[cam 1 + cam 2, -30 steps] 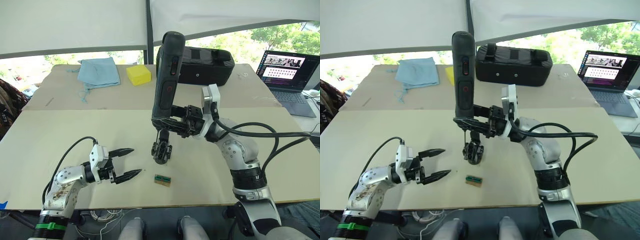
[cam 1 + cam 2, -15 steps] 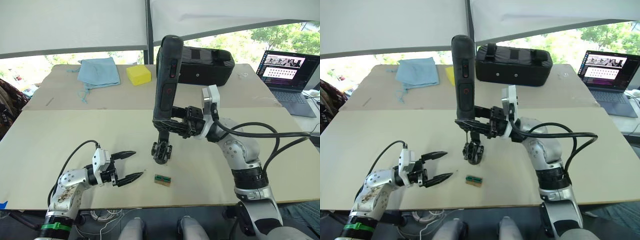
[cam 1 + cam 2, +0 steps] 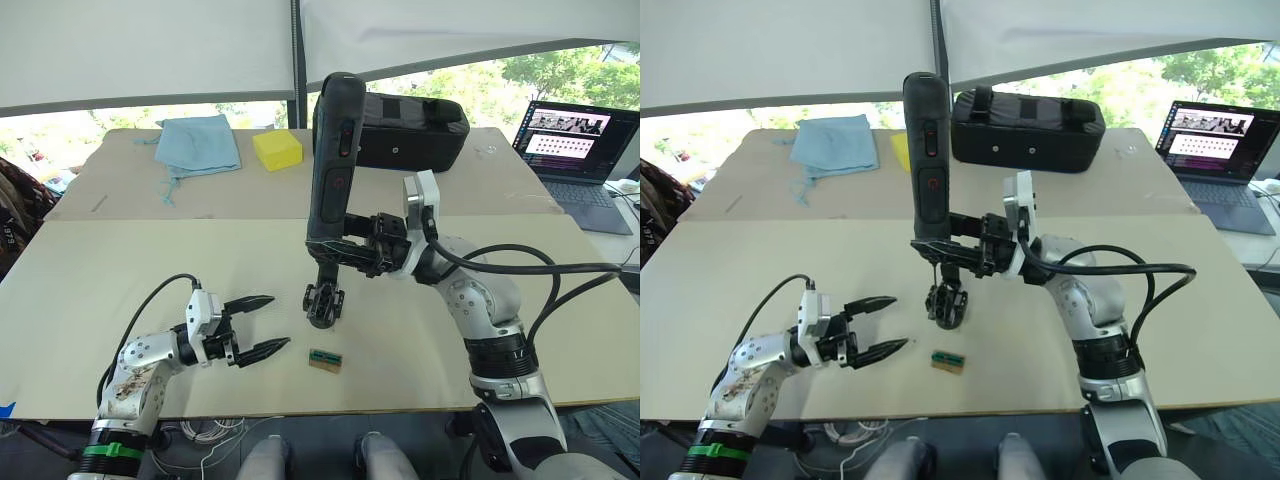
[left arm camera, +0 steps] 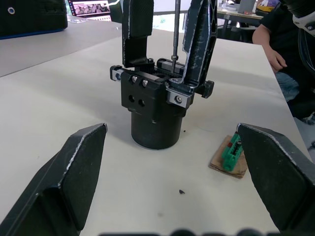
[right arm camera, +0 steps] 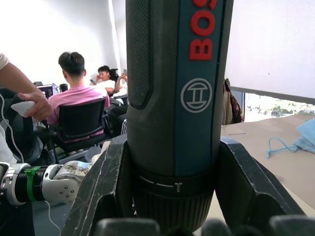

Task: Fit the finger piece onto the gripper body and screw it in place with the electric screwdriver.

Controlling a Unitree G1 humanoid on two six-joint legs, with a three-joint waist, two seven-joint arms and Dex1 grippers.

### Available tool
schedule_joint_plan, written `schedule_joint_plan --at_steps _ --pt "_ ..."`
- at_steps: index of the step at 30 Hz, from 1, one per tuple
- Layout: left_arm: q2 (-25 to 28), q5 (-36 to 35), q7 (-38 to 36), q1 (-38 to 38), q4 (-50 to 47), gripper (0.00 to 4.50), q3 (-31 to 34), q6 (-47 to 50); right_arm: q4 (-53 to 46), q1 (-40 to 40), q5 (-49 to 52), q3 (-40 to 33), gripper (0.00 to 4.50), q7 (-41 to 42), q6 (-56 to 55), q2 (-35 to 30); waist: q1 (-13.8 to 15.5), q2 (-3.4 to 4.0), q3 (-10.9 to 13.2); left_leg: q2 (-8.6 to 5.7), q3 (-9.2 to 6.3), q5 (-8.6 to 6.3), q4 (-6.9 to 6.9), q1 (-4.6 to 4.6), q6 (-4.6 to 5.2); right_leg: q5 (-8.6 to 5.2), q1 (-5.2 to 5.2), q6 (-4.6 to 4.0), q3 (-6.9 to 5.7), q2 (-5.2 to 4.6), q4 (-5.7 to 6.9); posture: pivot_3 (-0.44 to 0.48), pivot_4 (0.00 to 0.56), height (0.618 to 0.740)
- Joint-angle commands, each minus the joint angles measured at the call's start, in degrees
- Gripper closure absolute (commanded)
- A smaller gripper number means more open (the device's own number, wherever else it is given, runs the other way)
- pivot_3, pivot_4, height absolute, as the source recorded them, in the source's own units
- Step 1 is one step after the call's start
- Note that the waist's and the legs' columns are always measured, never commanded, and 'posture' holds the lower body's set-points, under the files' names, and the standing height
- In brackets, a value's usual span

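The right gripper [image 3: 335,250] is clamped around the bottom end of the electric screwdriver [image 3: 331,160], holding it upright with the thin bit pointing straight down into the top of the gripper body [image 3: 322,301]. That body stands on the table [image 3: 150,250] near the front edge, round base down. In the left wrist view the bit comes down between two upright black prongs on top of it, one of which I'd guess is the finger piece [image 4: 199,39] already seated, though I can't tell for sure which is which.

The left gripper [image 3: 258,325] hovers above the table off to the body's left, fingers spread wide and holding nothing, pointed toward the body but clearly apart from it.

Handling-wise: the screwdriver looks top-heavy held that low, a thick rigid cylinder with most of its length above the grip, so it probably wants to tip if the clamp slackens. The housing looks smooth, so it could be a bit slippery too. The gripper body looks dense and stiff, but nothing is holding it down, so I'd expect it to spin or skid once the bit turns. The round base seems the obvious place for the open hand to pinch it. A small green-and-brown block [image 3: 325,360] lies just in front.
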Motion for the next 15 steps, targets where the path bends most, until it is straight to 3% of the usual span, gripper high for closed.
schedule_joint_plan --at_steps 1,15 --pt "0.3 -1.3 0.6 -0.6 -3.0 0.0 0.6 1.2 -1.3 -1.7 1.5 -0.7 2.6 0.1 -0.3 0.3 0.0 0.0 0.0 0.0 0.0 0.0 0.0 0.0 0.0 0.0 0.0 0.0 0.0 0.0 0.0 0.0 0.15 0.74" --pt "0.6 -0.8 2.5 -0.8 -6.3 0.0 0.4 4.2 -0.8 -0.9 0.6 0.4 2.6 0.2 -0.9 0.2 0.0 0.0 0.0 0.0 0.0 0.0 0.0 0.0 0.0 0.0 0.0 0.0 0.0 0.0 0.0 0.0 0.15 0.74"
